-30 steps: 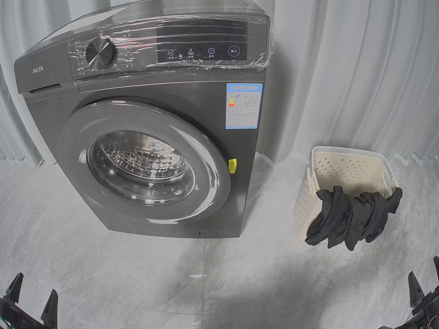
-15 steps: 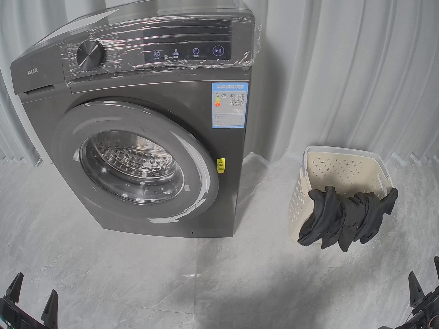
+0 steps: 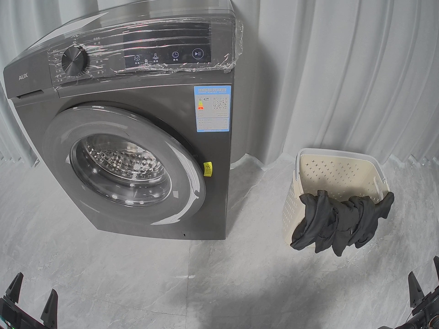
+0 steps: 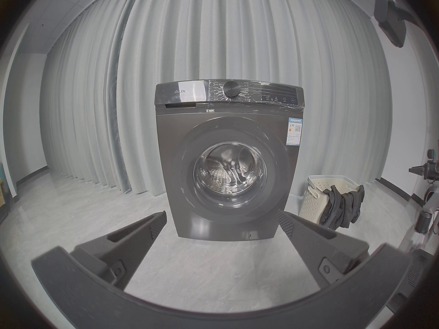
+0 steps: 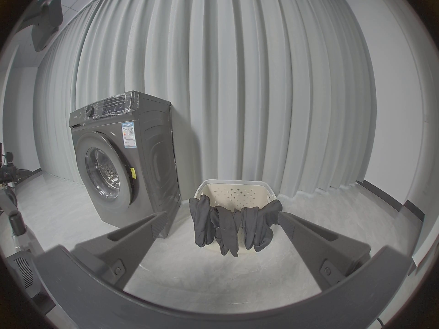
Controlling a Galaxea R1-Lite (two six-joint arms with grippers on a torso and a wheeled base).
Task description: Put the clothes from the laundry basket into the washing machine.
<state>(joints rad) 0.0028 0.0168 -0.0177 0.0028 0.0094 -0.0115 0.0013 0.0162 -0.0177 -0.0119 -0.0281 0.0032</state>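
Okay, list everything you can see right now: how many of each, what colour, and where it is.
washing machine: one, dark grey, on the floor at the left, round door shut
plastic wrap: one, clear, over the machine's control panel
basket: one, cream, on the floor to the right of the machine
clothes: dark bundle, number unclear, draped over the basket's near rim
curtain: white, behind the machine and the basket
floor: pale grey, marbled tiles
left gripper: one, black, open, low on the left
right gripper: one, black, open, low on the right
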